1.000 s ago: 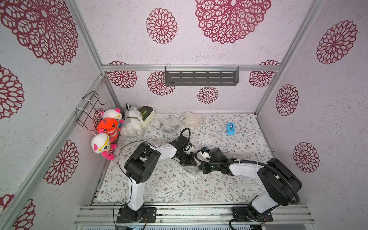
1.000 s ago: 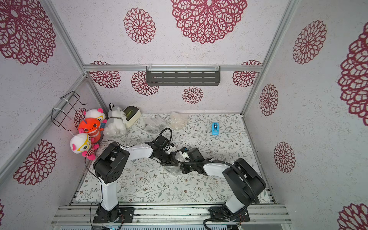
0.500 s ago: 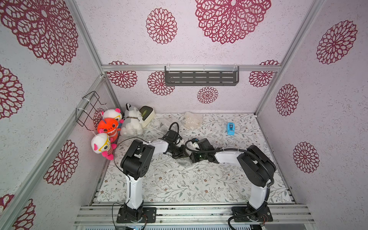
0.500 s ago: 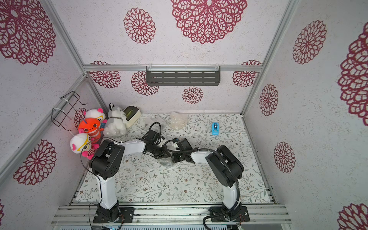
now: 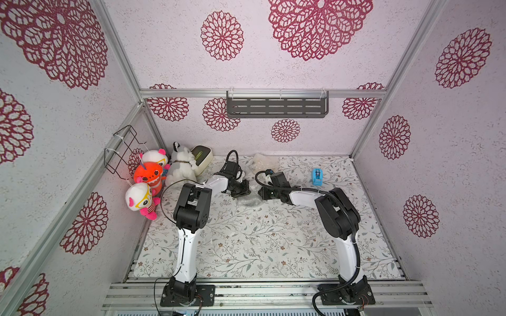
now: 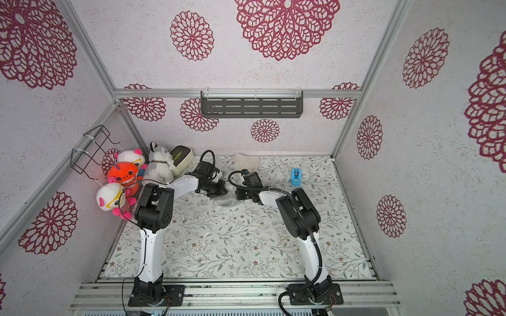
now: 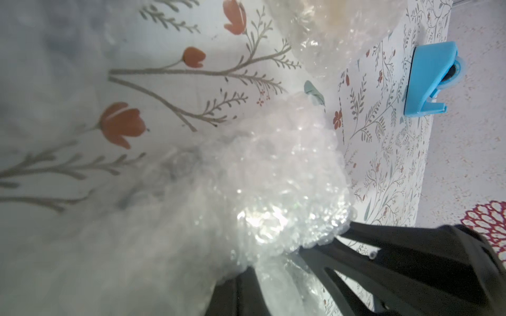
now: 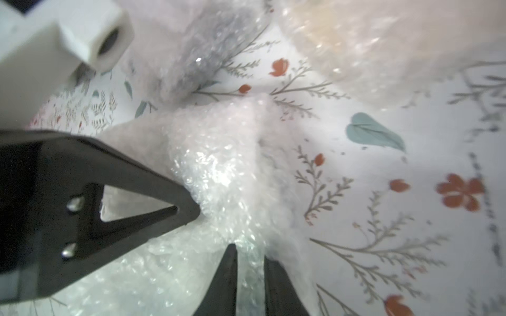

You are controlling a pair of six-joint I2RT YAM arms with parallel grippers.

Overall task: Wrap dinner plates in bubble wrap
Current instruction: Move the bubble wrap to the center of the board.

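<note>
A crumpled bundle of clear bubble wrap point(image 5: 249, 202) point(image 6: 226, 202) lies on the floral table between my two grippers. My left gripper point(image 5: 243, 191) is shut on one end of it. In the left wrist view the bubble wrap point(image 7: 273, 177) bunches up over a dark finger point(image 7: 237, 296). My right gripper point(image 8: 250, 273) meets the bundle from the other side. Its jaws stand slightly apart with a strip of bubble wrap point(image 8: 219, 169) lying between them. Two more wrapped bundles lie beyond, one tinted cream point(image 8: 369, 41) and one tinted grey point(image 8: 208, 54). No dinner plate shows plainly.
A blue tape dispenser point(image 5: 317, 176) point(image 7: 427, 82) stands at the back right. A cream box with a green top point(image 5: 202, 156) and plush toys point(image 5: 180, 164) fill the back left corner. A wire basket point(image 5: 123, 147) hangs on the left wall and a grey shelf point(image 5: 276, 104) on the back wall.
Both grippers have moved from the middle of the table toward the back, taking the bundle along. The right jaws, shut earlier, now stand slightly apart.
</note>
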